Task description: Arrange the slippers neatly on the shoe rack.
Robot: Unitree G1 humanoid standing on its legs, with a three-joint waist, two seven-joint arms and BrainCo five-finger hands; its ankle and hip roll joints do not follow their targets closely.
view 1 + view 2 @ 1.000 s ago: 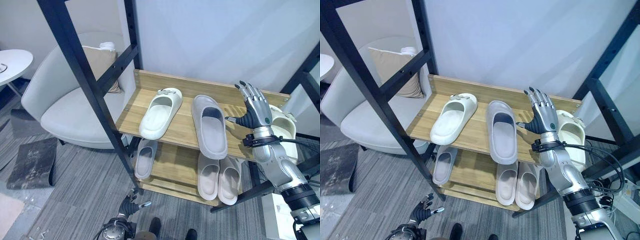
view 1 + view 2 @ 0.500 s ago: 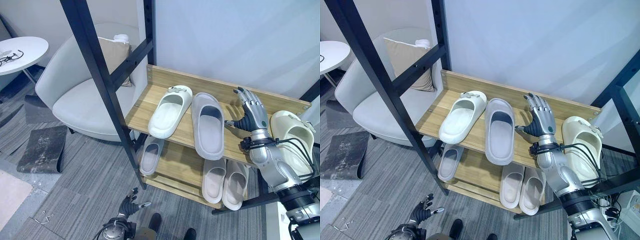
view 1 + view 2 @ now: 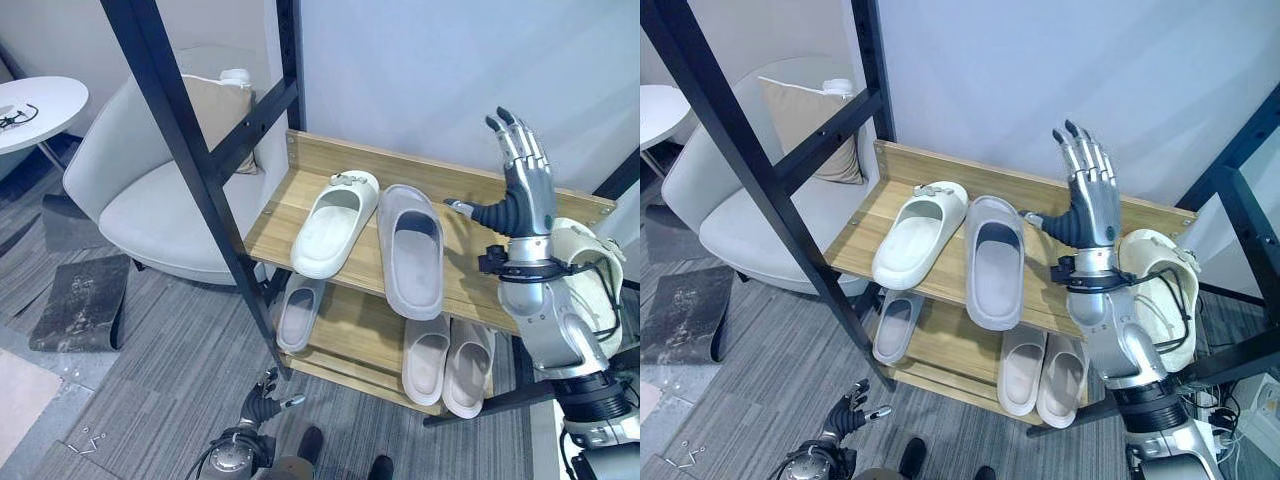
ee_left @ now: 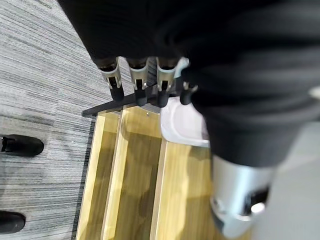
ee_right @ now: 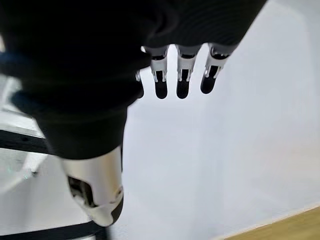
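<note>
1. Right hand (image 3: 522, 190): raised upright above the right part of the shoe rack's top shelf, fingers straight and spread wide, thumb held out toward the slippers. It holds nothing and touches nothing.

2. Left hand (image 3: 262, 402): low, near the floor in front of the rack, fingers loosely spread, nothing in its grasp. From its own wrist camera the fingertips (image 4: 137, 93) are extended, with the rack's wooden boards beyond them.

3. Cream slipper (image 3: 1160, 290): at the right end of the rack, behind the right forearm and partly hidden by it. Whether it rests fully on the top shelf cannot be told.

4. Grey slipper (image 3: 410, 248): on the top shelf (image 3: 290, 215), left of the right hand, sole down, toe toward the back, its heel end reaching the shelf's front edge.

5. White slipper (image 3: 333, 220): on the top shelf just beside the grey one, to its left, angled with the toe toward the back and to the right.

6. Lower shelf (image 3: 355, 330): one grey slipper (image 3: 296, 312) at the left end; a pair of pale slippers (image 3: 445, 358) side by side toward the right.

7. Shoe rack (image 3: 180, 150): black metal frame with wooden shelves, standing against a white wall.

8. Surroundings: a pale armchair (image 3: 150, 195) with a beige cushion (image 3: 215, 110) stands left of the rack; a round white table (image 3: 35, 105) is farther left. Grey carpet floor (image 3: 150, 370).
</note>
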